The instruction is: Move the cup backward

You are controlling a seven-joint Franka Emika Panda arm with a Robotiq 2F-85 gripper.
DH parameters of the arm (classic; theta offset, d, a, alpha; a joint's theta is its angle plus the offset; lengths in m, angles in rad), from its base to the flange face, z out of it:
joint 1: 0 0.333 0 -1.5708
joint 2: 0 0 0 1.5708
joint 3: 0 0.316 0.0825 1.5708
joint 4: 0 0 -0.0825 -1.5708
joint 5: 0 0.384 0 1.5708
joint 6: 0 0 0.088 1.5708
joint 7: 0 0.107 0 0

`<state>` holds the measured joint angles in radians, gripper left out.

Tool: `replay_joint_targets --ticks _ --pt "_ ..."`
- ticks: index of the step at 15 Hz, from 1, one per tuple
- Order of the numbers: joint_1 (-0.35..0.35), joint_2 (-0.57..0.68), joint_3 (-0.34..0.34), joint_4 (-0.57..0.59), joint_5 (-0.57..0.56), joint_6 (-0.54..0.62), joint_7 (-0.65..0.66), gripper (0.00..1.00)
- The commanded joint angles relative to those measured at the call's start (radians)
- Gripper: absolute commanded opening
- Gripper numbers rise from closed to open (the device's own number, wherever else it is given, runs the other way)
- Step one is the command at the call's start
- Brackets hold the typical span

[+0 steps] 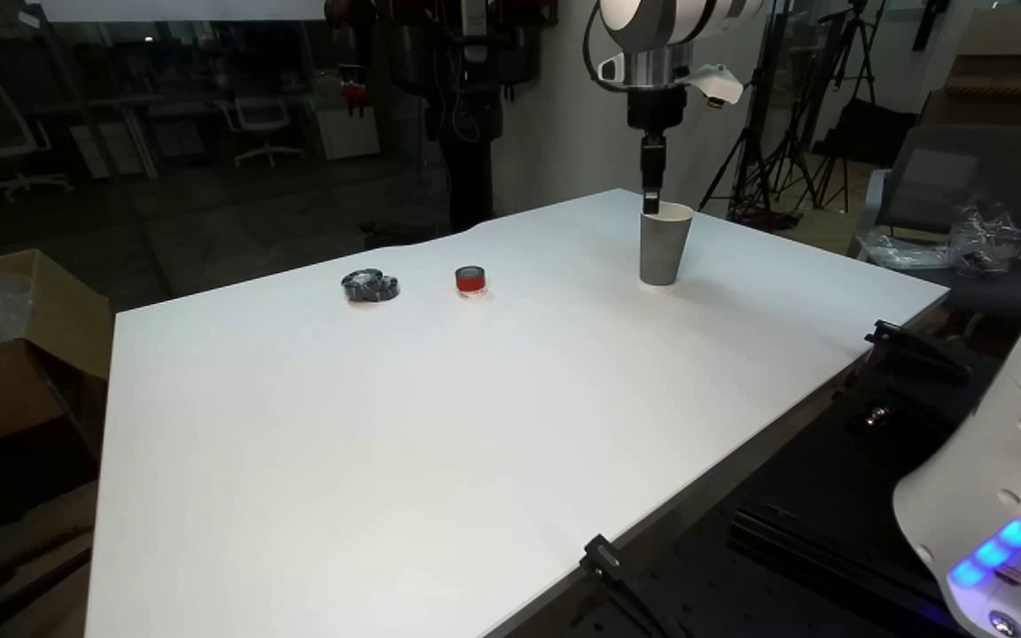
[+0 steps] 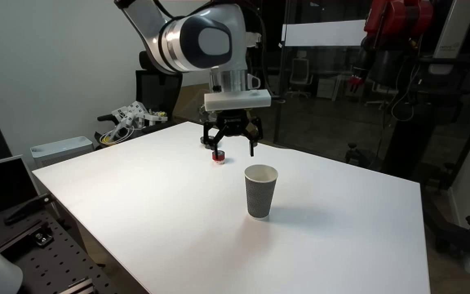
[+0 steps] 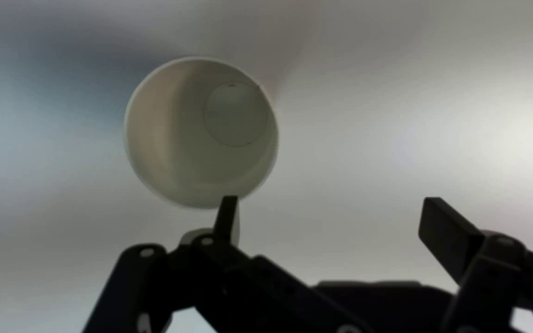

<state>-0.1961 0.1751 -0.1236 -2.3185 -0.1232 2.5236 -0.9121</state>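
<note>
The cup [image 1: 665,250], grey and tapered, stands upright on your white table [image 1: 342,443], rim up. Reading left to right in the first exterior view, you have: black round items [image 1: 365,285]; a small red-banded roll [image 1: 471,280] near them; your gripper [image 2: 234,156], positioned above the tabletop with its fingers spread well apart; and last the cup, well apart from the roll. In the wrist view you will note the finger [image 3: 226,219] on the picture's left overlapping the cup's rim; contact cannot be confirmed.
</note>
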Motion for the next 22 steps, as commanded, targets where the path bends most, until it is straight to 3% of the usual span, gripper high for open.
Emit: replay_joint_targets --ticks 1,9,20,21,22 --pt "-0.044 0.045 0.001 0.057 0.053 -0.015 -0.102 1.00" --pt "-0.099 0.095 -0.020 0.090 0.067 -0.018 -0.097 1.00" --pt "-0.084 0.188 -0.014 0.145 0.029 -0.040 -0.054 1.00" --pt "-0.079 0.197 -0.018 0.152 0.023 -0.037 -0.036 0.75" --pt "-0.077 0.205 -0.019 0.158 0.020 -0.034 -0.027 0.75"
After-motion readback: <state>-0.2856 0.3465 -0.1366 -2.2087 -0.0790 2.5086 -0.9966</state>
